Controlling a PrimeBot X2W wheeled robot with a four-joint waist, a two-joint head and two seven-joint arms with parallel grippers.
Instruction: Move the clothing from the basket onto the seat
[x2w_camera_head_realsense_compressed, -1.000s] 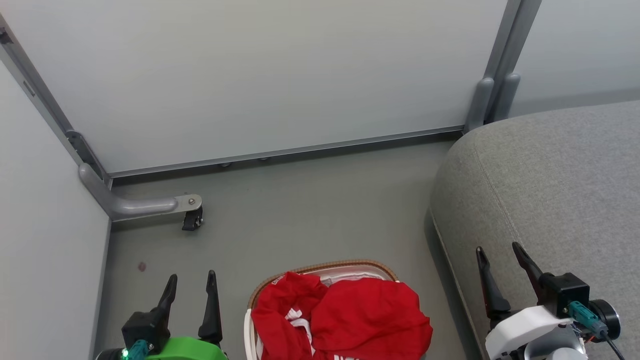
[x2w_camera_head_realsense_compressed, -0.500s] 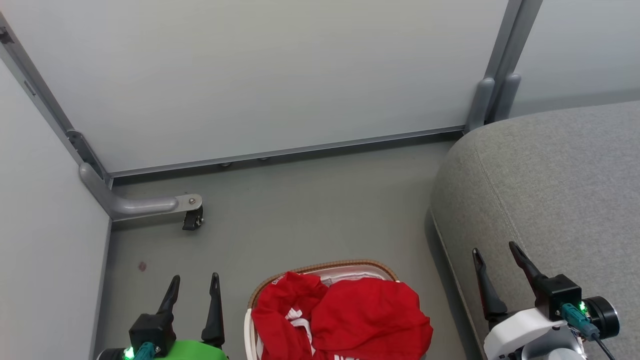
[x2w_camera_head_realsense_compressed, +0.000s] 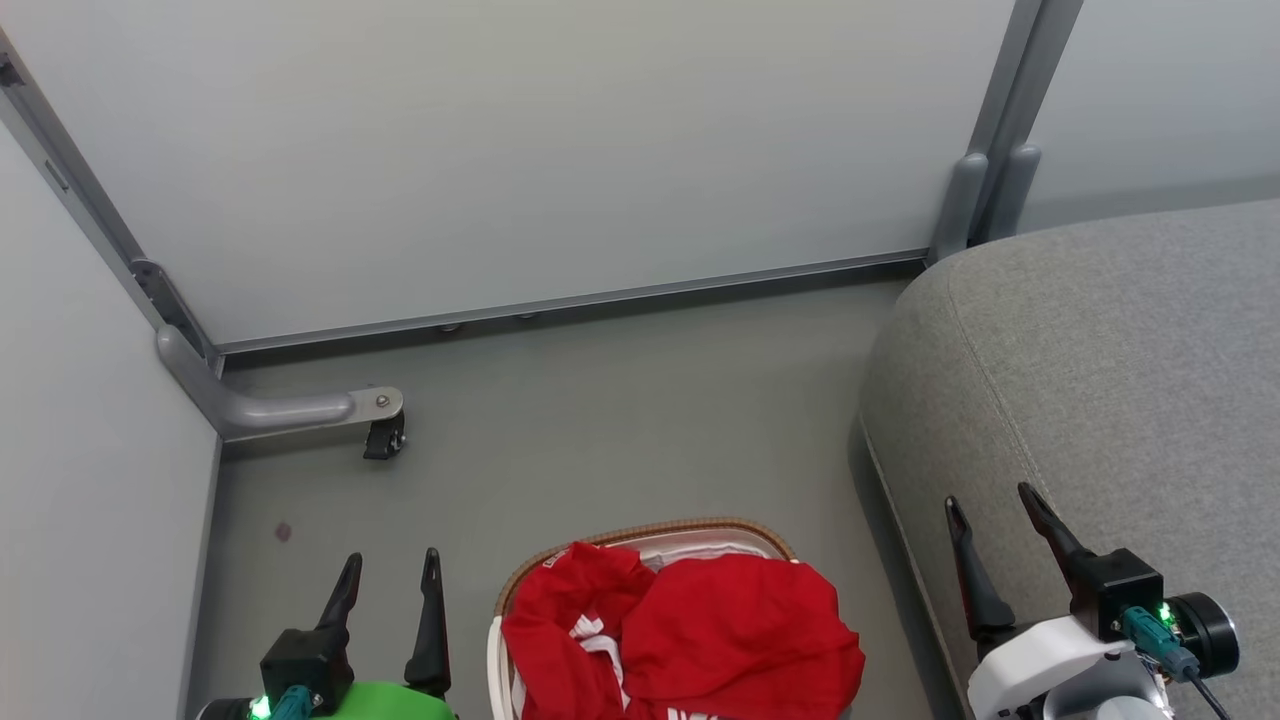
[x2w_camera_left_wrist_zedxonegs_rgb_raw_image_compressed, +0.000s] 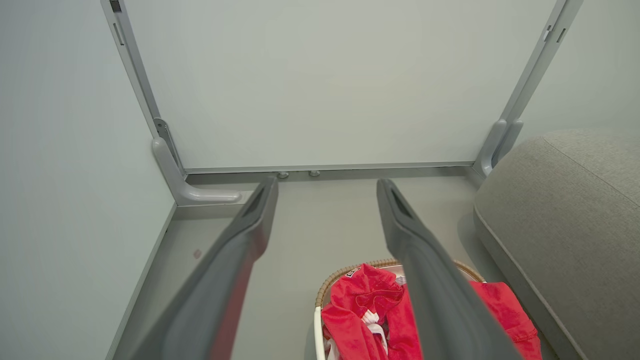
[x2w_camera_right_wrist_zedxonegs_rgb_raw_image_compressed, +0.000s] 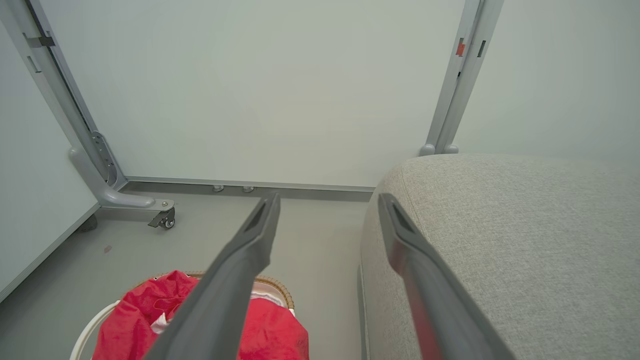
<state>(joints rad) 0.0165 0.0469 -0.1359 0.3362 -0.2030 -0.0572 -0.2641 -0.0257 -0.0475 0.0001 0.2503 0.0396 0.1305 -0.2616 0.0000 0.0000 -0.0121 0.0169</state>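
Crumpled red clothing (x2w_camera_head_realsense_compressed: 700, 640) with white trim fills the basket (x2w_camera_head_realsense_compressed: 650, 530), whose brown woven rim shows at the bottom centre of the head view. The grey seat (x2w_camera_head_realsense_compressed: 1110, 370) lies to its right. My left gripper (x2w_camera_head_realsense_compressed: 390, 560) hangs open over the floor left of the basket, empty. Over the seat's front left edge my right gripper (x2w_camera_head_realsense_compressed: 990, 495) is open and holds nothing. The left wrist view shows the clothing (x2w_camera_left_wrist_zedxonegs_rgb_raw_image_compressed: 365, 310), basket (x2w_camera_left_wrist_zedxonegs_rgb_raw_image_compressed: 345, 272) and seat (x2w_camera_left_wrist_zedxonegs_rgb_raw_image_compressed: 560, 200) past my left gripper (x2w_camera_left_wrist_zedxonegs_rgb_raw_image_compressed: 325, 185). In the right wrist view the clothing (x2w_camera_right_wrist_zedxonegs_rgb_raw_image_compressed: 140, 315), the seat (x2w_camera_right_wrist_zedxonegs_rgb_raw_image_compressed: 510, 225) and my right gripper (x2w_camera_right_wrist_zedxonegs_rgb_raw_image_compressed: 327, 200) appear.
Pale partition panels (x2w_camera_head_realsense_compressed: 500, 150) close the back and left. A grey metal foot with a small black caster (x2w_camera_head_realsense_compressed: 385, 440) juts onto the floor at the left. An upright grey post (x2w_camera_head_realsense_compressed: 990, 170) stands behind the seat's corner. Grey floor (x2w_camera_head_realsense_compressed: 600, 420) lies between basket and panels.
My left gripper and my right gripper have barely moved. The clothing and basket have not moved.
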